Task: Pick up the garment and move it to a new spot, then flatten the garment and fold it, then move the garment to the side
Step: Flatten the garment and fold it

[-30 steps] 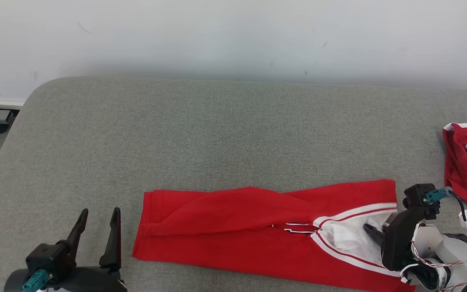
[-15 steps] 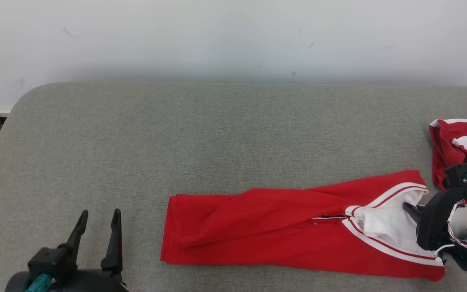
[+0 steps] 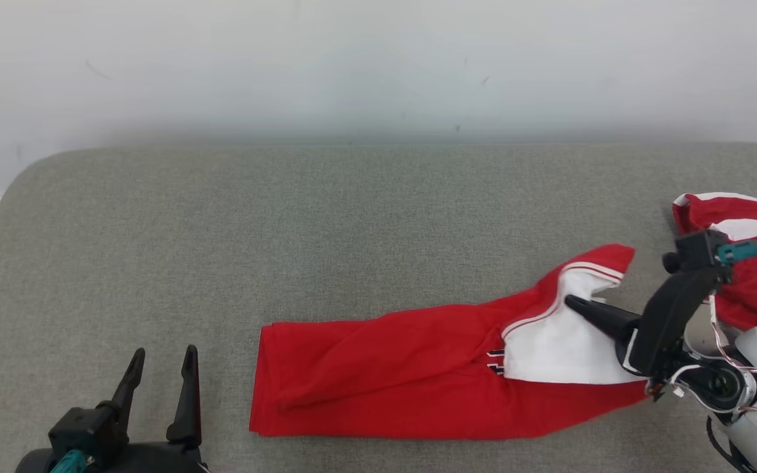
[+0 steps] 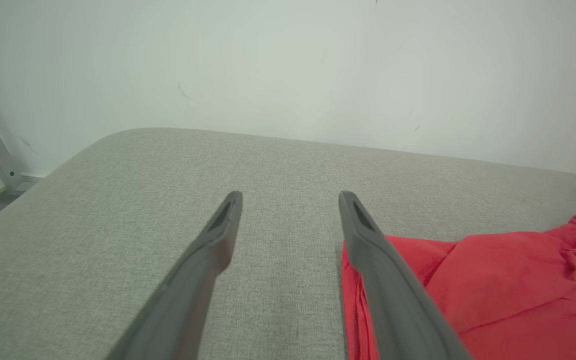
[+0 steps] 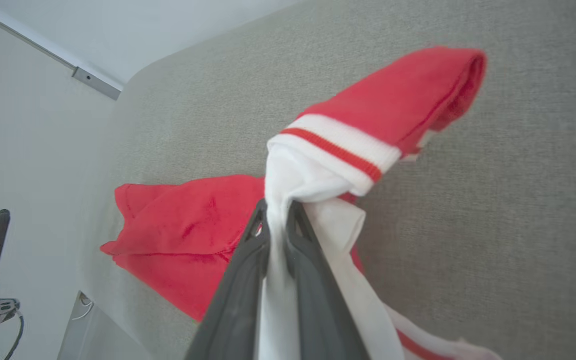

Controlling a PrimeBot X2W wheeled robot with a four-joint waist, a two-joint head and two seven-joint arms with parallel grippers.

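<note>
The head camera looks down from above the grey upholstered surface (image 3: 221,230); both wrist cameras sit low and close, sharing the long red-and-white cloth garment (image 3: 385,368).

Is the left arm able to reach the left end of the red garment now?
Probably yes. The left end effector is open and empty, and only bare grey surface lies between it and the near end of the garment.

Light: bright, even, diffuse.
Wall (image 3: 378,59): soft shadow band at its base.
Left gripper fingers (image 4: 393,300): soft-focused near the lens.
Garment (image 5: 408,95): slightly blurred, right wrist view.
</note>
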